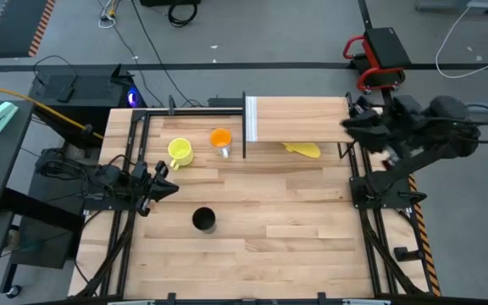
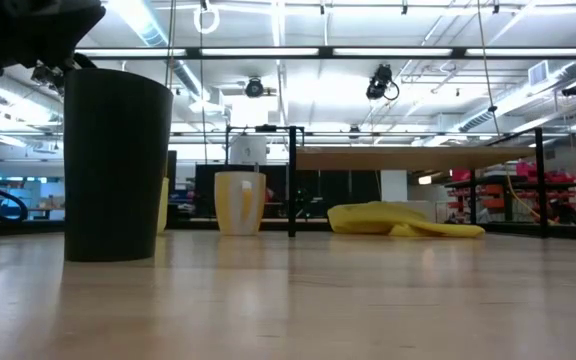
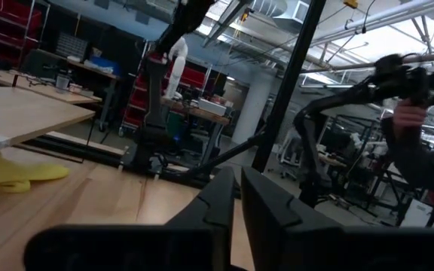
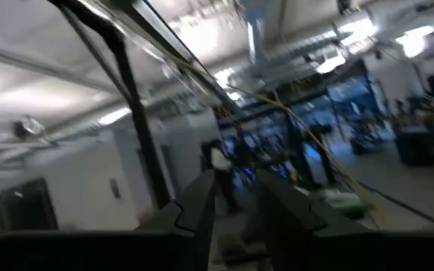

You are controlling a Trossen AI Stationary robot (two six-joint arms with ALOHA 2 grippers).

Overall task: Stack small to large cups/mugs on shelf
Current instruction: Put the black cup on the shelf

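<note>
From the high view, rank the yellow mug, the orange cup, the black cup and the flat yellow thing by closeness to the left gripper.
Measured from the left gripper at the table's left edge:
1. Yellow mug with handle, just beyond the gripper; black cylindrical cup, toward the near edge. Too close to call.
2. Orange cup with pale base, beside the shelf's white end panel.
3. Flat yellow banana-like thing, under the shelf.

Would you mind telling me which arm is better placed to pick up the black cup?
Left. The left claw sits at the table's left edge, near the black cup; the right claw is across the table beside the shelf.
</note>
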